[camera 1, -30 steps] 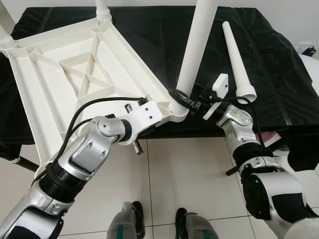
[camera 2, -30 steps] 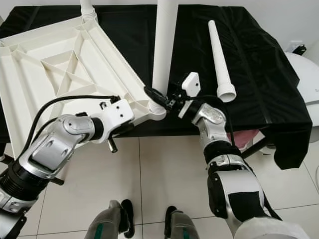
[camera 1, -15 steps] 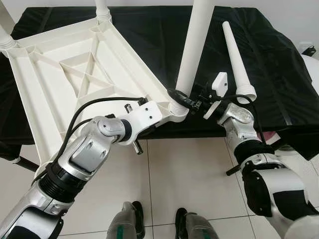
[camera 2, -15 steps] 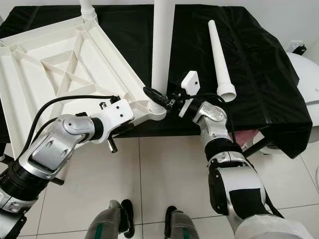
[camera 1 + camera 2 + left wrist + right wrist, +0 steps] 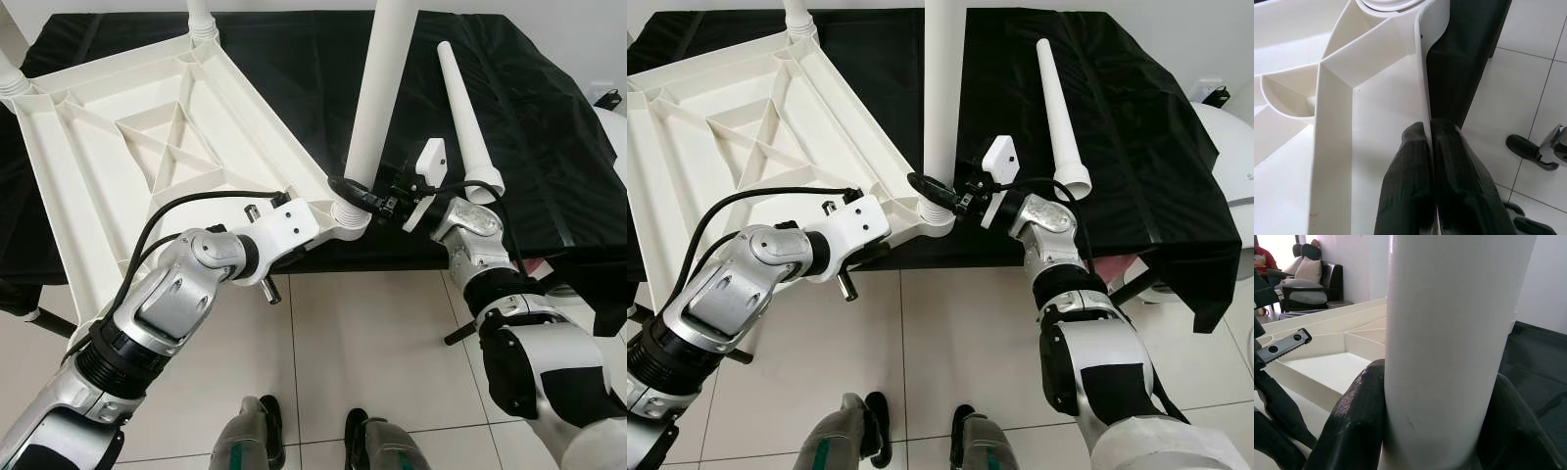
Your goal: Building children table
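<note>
The white children's table top point(image 5: 147, 147) lies upside down on the black-clothed table point(image 5: 529, 176), its near corner socket point(image 5: 350, 218) over the front edge. My right gripper point(image 5: 359, 194) is shut on a white leg point(image 5: 380, 98) just above that socket, holding it nearly upright. In the right wrist view its black fingers point(image 5: 1352, 416) wrap both sides of the leg point(image 5: 1449, 333). My left gripper point(image 5: 1428, 134) is shut on the table top's thin rim point(image 5: 1422, 73) beside the same corner. A loose white leg point(image 5: 466, 108) lies on the cloth to the right.
Two fitted legs point(image 5: 201, 20) stand at the far corners. My feet point(image 5: 260, 431) are on the tiled floor in front of the table. A white rounded object point(image 5: 1227, 147) sits at the far right. A person sits on a sofa point(image 5: 1266, 259) in the background.
The held leg has tipped a little to the left, closer to upright, and my right wrist has shifted slightly with it. The left arm and the table top stayed put.
</note>
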### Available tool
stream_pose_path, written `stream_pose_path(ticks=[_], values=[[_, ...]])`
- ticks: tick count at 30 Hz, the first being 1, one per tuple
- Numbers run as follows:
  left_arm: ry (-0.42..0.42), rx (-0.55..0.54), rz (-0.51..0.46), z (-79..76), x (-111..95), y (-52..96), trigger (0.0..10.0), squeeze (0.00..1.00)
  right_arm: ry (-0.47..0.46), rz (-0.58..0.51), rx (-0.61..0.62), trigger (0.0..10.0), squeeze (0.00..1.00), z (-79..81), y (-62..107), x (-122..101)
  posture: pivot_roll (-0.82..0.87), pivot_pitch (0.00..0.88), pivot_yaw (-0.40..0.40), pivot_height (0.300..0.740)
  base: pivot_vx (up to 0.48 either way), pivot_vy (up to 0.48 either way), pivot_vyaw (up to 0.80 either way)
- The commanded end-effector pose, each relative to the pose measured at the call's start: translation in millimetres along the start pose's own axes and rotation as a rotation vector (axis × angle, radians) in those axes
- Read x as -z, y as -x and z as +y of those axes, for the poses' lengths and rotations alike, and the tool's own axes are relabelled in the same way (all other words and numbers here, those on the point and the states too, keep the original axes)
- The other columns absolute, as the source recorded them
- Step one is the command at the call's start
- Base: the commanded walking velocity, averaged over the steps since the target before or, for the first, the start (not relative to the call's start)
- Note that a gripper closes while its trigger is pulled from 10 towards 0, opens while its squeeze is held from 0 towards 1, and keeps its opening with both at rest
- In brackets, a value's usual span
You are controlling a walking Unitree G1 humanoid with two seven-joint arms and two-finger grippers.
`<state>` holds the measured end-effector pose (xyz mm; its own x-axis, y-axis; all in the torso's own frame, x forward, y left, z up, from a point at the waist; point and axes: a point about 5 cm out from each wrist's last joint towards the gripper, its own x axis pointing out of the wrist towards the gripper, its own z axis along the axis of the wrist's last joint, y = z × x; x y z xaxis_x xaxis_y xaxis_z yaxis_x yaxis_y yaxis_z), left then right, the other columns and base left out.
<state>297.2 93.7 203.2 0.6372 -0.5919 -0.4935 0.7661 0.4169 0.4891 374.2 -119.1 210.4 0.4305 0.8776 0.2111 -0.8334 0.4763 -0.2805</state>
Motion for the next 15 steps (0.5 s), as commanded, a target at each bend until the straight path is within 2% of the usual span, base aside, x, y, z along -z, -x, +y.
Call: stream_pose_path(ticks=[1, 15], values=[[-0.069, -0.050, -0.074, 4.2, -18.1, 10.7, 10.0, 0.00, -0.063, 0.105, -0.025, 10.0, 0.00, 12.1, 7.5, 24.8, 0.00, 0.214, -0.007, 0.740, 0.000, 0.000, 0.00], [-0.067, -0.051, -0.078, 4.1, -19.2, 9.8, 10.0, 0.00, -0.093, 0.042, 0.083, 10.0, 0.00, 14.5, 16.2, 29.6, -0.01, 0.207, -0.011, 0.740, 0.000, 0.000, 0.00]])
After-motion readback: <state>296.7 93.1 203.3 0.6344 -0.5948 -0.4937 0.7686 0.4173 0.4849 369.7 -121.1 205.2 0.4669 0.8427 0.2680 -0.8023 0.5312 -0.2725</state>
